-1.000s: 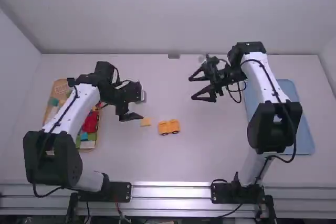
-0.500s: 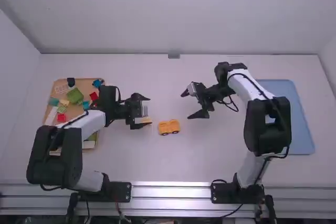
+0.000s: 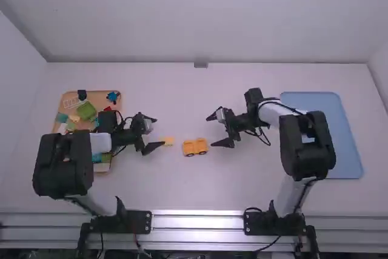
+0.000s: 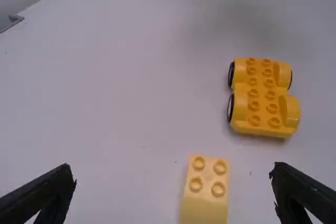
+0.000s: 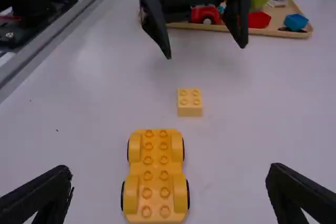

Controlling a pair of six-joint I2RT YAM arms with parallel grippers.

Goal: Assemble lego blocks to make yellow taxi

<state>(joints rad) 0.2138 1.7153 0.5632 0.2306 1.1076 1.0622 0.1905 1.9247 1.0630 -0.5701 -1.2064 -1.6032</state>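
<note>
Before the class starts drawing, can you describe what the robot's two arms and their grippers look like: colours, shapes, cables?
The left arm and the right arm both have smooth white links and bulky, rounded black joints. Thin black cables loop beside them. The left gripper and the right gripper are black, each with two fingers that taper toward narrow tips.
</note>
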